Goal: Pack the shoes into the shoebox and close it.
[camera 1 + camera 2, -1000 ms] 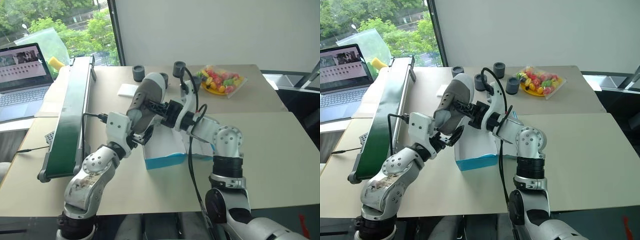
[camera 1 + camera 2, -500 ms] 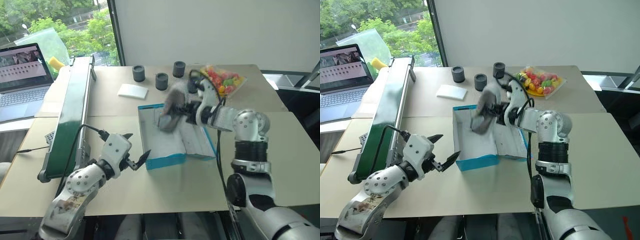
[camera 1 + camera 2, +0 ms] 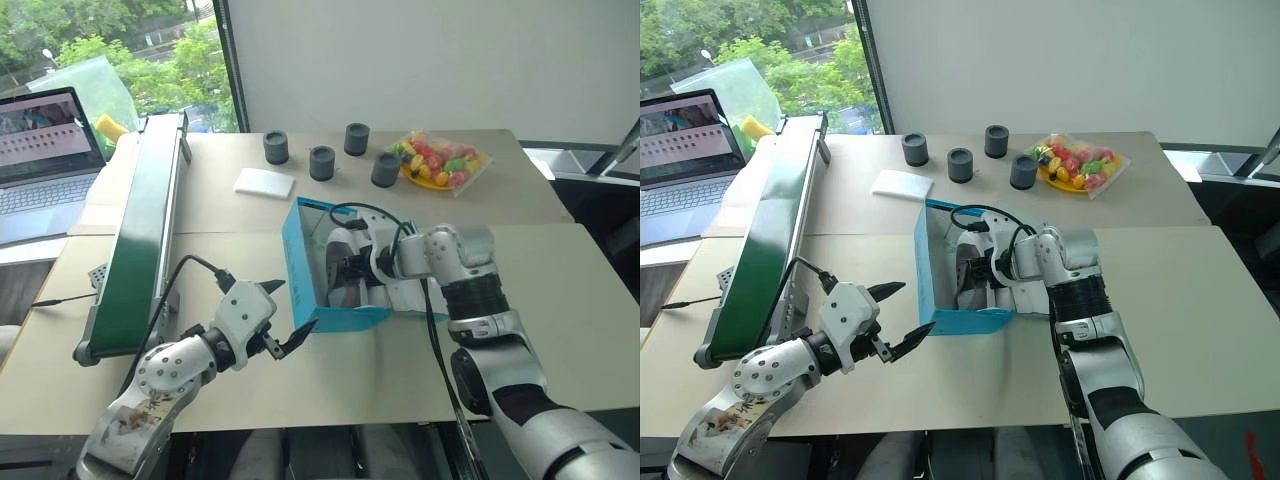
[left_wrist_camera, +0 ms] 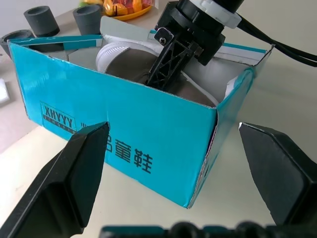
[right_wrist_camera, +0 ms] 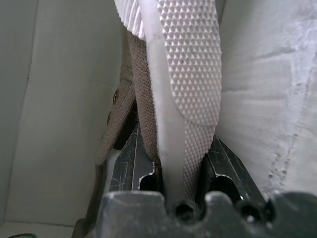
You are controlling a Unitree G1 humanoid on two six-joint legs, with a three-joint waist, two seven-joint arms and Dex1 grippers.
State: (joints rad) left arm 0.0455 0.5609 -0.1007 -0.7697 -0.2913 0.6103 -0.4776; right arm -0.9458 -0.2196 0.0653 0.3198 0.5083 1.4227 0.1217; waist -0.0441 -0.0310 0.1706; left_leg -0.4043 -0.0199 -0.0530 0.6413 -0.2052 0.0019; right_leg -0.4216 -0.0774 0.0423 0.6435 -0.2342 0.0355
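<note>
Right gripper (image 3: 352,270) has swung the shoe (image 4: 148,69) down into the box (image 3: 335,318), jaws clamped on its sole; left gripper (image 3: 283,318), spread wide, has backed off empty.

My arms show scuffed silver-white rounded shells, black joint rings, looped black cables, black lattice-ribbed fingers (image 4: 166,59).

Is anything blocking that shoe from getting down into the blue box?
Nothing visible does. The right claw grips the shoe by its sole edge, already inside the shoebox, white walls on either side. The open left claw waits outside the box's near wall.
</note>
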